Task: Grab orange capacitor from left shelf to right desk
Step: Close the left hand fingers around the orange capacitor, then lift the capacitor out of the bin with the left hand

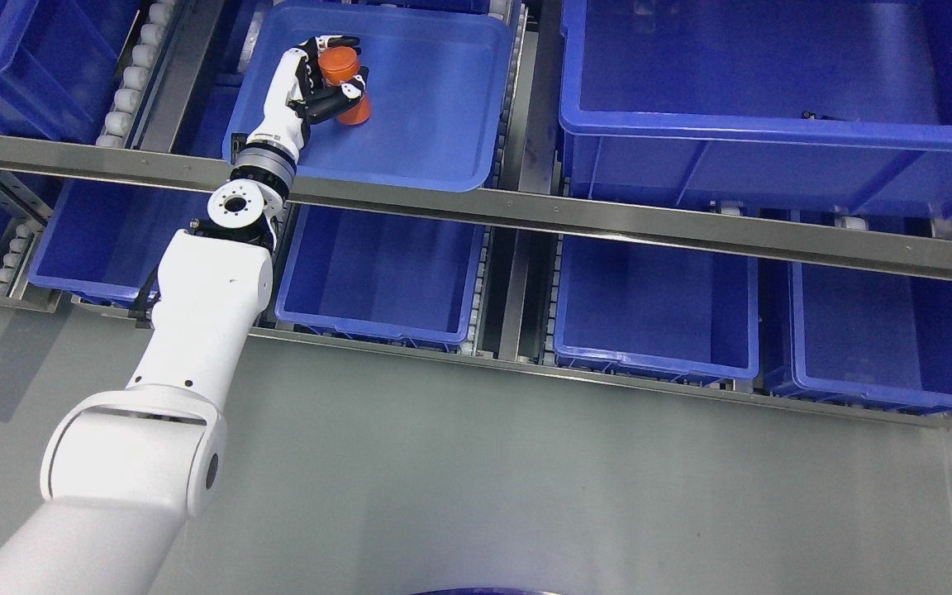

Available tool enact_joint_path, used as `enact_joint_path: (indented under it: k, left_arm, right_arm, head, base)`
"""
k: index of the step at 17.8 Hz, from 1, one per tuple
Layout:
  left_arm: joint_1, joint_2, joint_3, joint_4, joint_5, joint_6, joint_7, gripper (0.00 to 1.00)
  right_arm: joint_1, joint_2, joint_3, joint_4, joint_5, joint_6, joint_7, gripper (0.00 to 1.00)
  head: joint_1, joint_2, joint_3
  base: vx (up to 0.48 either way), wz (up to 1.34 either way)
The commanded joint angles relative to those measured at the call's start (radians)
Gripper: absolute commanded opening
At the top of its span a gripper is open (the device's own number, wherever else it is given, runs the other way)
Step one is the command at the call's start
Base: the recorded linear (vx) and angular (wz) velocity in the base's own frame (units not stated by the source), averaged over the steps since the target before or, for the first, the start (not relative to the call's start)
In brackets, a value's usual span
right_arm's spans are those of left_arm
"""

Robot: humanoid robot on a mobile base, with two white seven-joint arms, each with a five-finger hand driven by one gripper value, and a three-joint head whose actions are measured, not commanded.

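An orange cylindrical capacitor [344, 83] stands in a shallow blue tray [435, 140] on the upper shelf level, left of the middle. My left hand [335, 76] reaches over the shelf's metal rail into the tray and its black-and-white fingers [335, 101] are curled around the capacitor. The capacitor's base looks to be at the tray floor. My left arm comes up from the lower left. My right arm does not show.
A metal rail [525, 213] crosses in front of the tray. A large deep blue bin [773, 124] stands to the right on the same level. Several blue bins [649, 314] sit on the lower level. Grey floor [525, 496] lies below.
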Motion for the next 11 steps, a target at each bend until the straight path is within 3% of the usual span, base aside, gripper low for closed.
enact_joint_path:
  k: [1,2,5,8,11]
  left_arm:
    - [0.014,-0.004,0.043,0.011,0.001,-0.039,0.002,0.06]
    - [0.02,-0.007,0.061,0.011,0.001,-0.076,-0.001,0.0]
    - [0.021,-0.028,0.124,-0.012,0.008,-0.136,-0.004,0.0]
    - [0.029,-0.028,0.178,-0.163,0.015,-0.209,-0.035,0.0]
    - [0.043,-0.028,0.177,-0.271,0.055,-0.347,-0.053,0.0]
  right_arm:
    - [0.02,-0.017,-0.012,-0.017,0.003,0.001,-0.001,1.0]
    - [0.02,-0.017,-0.012,-0.017,0.003,0.001,-0.001,1.0]
    - [0.02,-0.017,-0.012,-0.017,0.003,0.001,-0.001,1.0]
    - [0.02,-0.017,-0.012,-0.017,0.003,0.001,-0.001,1.0]
    - [0.02,-0.017,-0.012,-0.017,0.003,0.0,-0.001,1.0]
  head:
    - [0.0,0.0,0.0]
    - [0.0,0.0,0.0]
    - [0.0,0.0,0.0]
    - [0.0,0.0,0.0]
    - [0.0,0.0,0.0]
  base:
    - [0.0,0.0]
    - [0.0,0.0]
    - [0.0,0.0]
    - [0.0,0.0]
    - [0.0,0.0]
